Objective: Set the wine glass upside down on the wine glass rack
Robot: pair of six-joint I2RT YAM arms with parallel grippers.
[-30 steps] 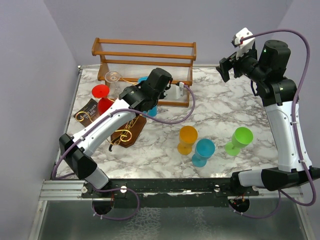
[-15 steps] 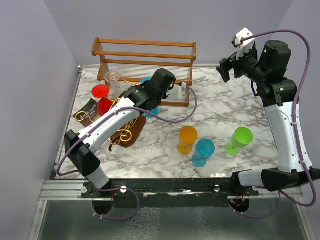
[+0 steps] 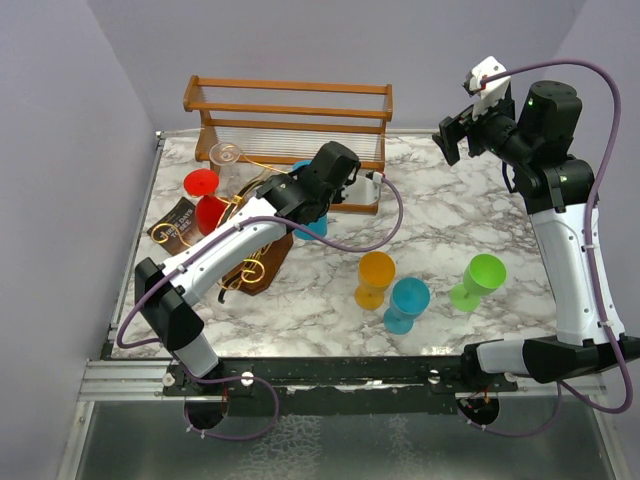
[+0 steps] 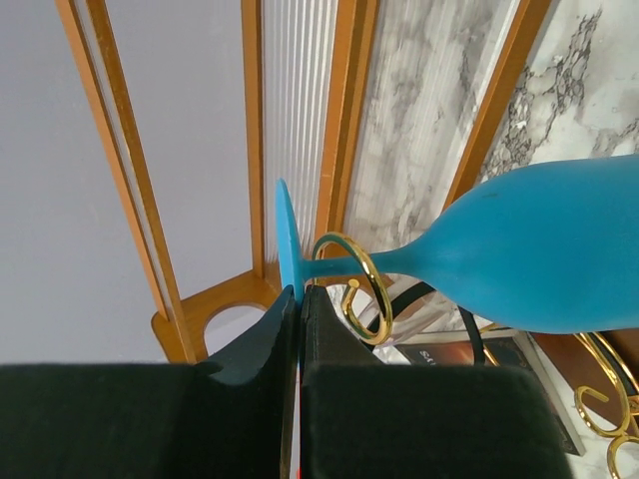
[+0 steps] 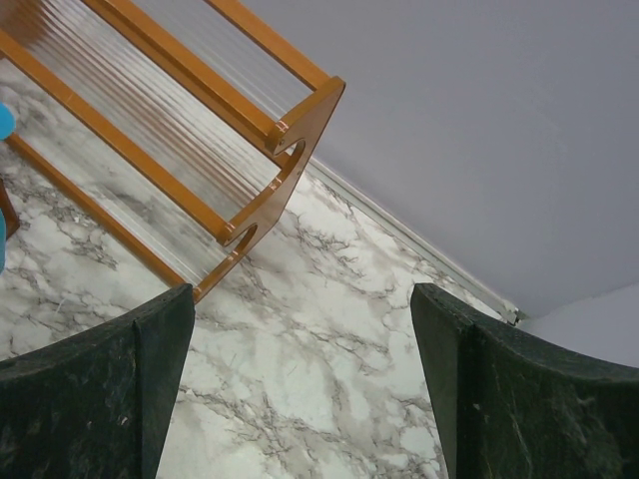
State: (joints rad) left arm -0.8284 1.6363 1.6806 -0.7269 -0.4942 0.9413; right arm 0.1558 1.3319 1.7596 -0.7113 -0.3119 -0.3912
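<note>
My left gripper (image 4: 298, 295) is shut on the thin foot of a blue wine glass (image 4: 539, 261), which hangs upside down. Its stem passes through a gold loop (image 4: 371, 289) of the wine glass rack. In the top view the left gripper (image 3: 310, 172) hangs over the rack's back right, and the blue glass (image 3: 318, 226) peeks out under the arm. The rack (image 3: 248, 268) is gold wire on a dark brown base. A red glass (image 3: 205, 196) and a clear glass (image 3: 228, 157) are at it. My right gripper (image 3: 455, 135) is open, empty and raised at the back right.
An orange-brown wooden slatted frame (image 3: 290, 112) stands along the back wall and shows in the right wrist view (image 5: 250, 130). Orange (image 3: 375, 278), blue (image 3: 406, 303) and green (image 3: 478, 280) glasses stand at the front right. A dark card (image 3: 175, 222) lies by the rack.
My left arm has shifted a little to the right with the blue glass in its grip. The right arm has not moved.
</note>
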